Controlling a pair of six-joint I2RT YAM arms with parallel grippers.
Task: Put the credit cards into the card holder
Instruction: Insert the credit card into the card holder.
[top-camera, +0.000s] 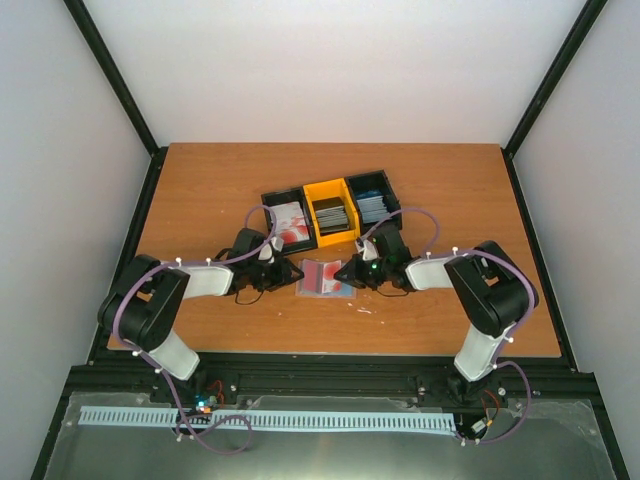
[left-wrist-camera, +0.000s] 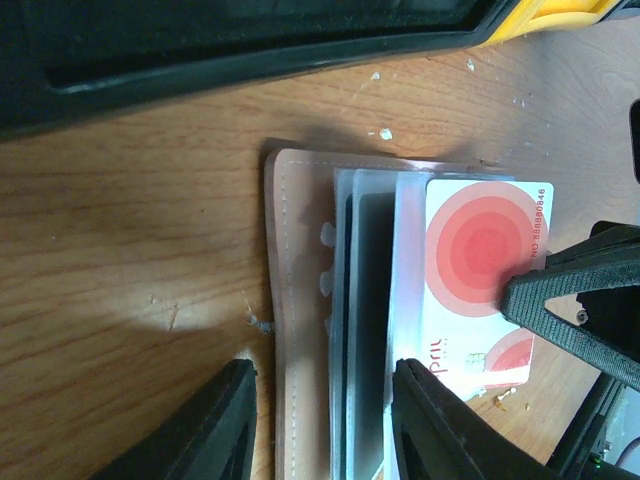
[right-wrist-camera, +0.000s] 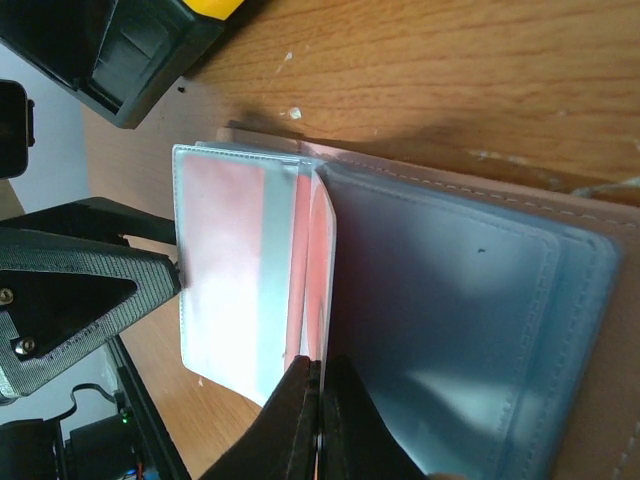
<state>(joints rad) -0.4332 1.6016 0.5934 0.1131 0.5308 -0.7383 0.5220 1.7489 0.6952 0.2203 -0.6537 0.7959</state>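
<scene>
The card holder (top-camera: 325, 277), pink with clear sleeves, lies open on the table between my grippers. My left gripper (top-camera: 287, 274) is open, and its jaws straddle the holder's stitched edge and sleeves (left-wrist-camera: 320, 420). My right gripper (top-camera: 350, 272) is shut on a white card with red circles (left-wrist-camera: 480, 270) and holds it edge-on over the sleeves (right-wrist-camera: 322, 410). Its finger shows in the left wrist view (left-wrist-camera: 580, 310). A dark card (left-wrist-camera: 365, 330) sits in one sleeve. More credit cards fill three trays: white-red (top-camera: 290, 225), dark (top-camera: 332, 213) and blue (top-camera: 372, 205).
The trays, black (top-camera: 272, 200), yellow (top-camera: 325, 188) and black (top-camera: 385, 185), stand in a row just behind the holder. The black tray's wall is close above the holder in the left wrist view (left-wrist-camera: 250, 60). White walls enclose the table.
</scene>
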